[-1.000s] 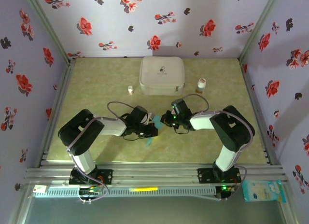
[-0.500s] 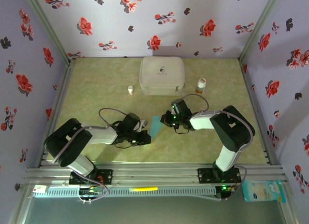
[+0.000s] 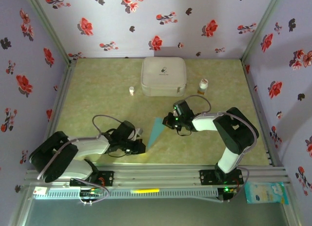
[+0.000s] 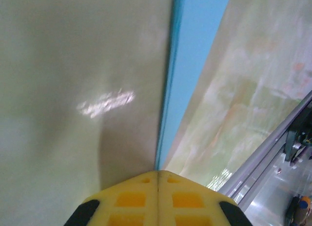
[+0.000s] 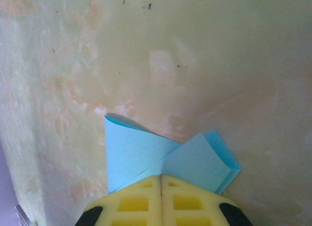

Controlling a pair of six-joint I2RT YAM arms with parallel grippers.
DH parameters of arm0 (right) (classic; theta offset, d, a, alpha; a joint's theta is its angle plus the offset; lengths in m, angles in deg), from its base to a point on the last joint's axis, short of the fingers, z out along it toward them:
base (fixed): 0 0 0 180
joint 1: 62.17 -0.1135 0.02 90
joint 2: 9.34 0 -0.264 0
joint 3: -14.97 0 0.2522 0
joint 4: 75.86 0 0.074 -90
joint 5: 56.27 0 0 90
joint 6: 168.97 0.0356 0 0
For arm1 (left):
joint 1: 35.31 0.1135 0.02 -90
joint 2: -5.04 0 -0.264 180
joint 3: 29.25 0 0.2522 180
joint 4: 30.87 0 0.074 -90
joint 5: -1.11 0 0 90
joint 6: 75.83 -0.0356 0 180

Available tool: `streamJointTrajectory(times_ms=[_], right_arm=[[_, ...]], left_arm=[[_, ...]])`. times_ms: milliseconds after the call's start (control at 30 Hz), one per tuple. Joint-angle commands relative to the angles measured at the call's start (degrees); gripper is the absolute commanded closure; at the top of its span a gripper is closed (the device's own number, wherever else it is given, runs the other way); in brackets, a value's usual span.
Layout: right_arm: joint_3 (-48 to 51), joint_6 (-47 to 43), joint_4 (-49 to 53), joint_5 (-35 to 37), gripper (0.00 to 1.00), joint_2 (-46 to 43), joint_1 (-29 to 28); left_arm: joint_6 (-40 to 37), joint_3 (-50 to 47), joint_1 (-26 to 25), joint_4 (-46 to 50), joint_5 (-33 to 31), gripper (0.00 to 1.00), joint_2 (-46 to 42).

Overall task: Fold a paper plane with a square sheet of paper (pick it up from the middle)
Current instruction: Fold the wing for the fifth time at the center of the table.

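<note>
My right pincer (image 5: pixel 161 177) pinches the wide end of the blue paper plane (image 5: pixel 141 158).
The plane lies on the table (image 3: pixel 97 89) between my pincers. My left pincer (image 4: pixel 158 173) is squeezed together, its tip maybe touching the plane's thin end.

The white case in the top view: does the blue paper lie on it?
No, the blue paper is over the bare table, well apart from the white case.

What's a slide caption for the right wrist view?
Right gripper shut on the folded blue paper, its layers fanning out over the green table.
</note>
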Motion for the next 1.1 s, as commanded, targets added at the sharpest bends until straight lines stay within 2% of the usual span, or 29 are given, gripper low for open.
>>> streamJointTrajectory(times_ms=[0,167,267,400,667,900,1067], right_arm=[[1.72,-1.29,8.05,6.65,0.98,1.77,1.12],[0.52,-2.03,9.75,6.97,0.97,1.67,1.06],[-0.47,-3.43,12.23,8.17,0.97,1.57,0.98],[-1.01,-3.22,10.99,6.66,0.97,1.9,0.95],[-2.53,-4.2,12.8,6.32,0.97,2.3,0.86],[-2.78,-3.84,12.17,5.61,0.96,2.36,0.86],[-3.27,-3.98,11.68,5.44,0.95,1.97,0.86]], left_arm=[[-2.93,-0.02,-0.69,9.25,-1.08,0.99,-3.15],[-5.23,3.2,-0.83,12.92,-7.2,0.99,-12.47],[-5.9,5.88,0.24,10.72,-10.97,0.95,-13.51],[-8.39,13.56,2.24,7.42,-7.24,0.89,-5.02],[-15.85,26.23,2.86,6.55,-3.32,0.94,13.42],[-13.49,27.16,2.91,3.15,-1.69,0.98,23.13],[-9.69,20.97,2.97,-2.11,-1.95,1.0,24.9]])
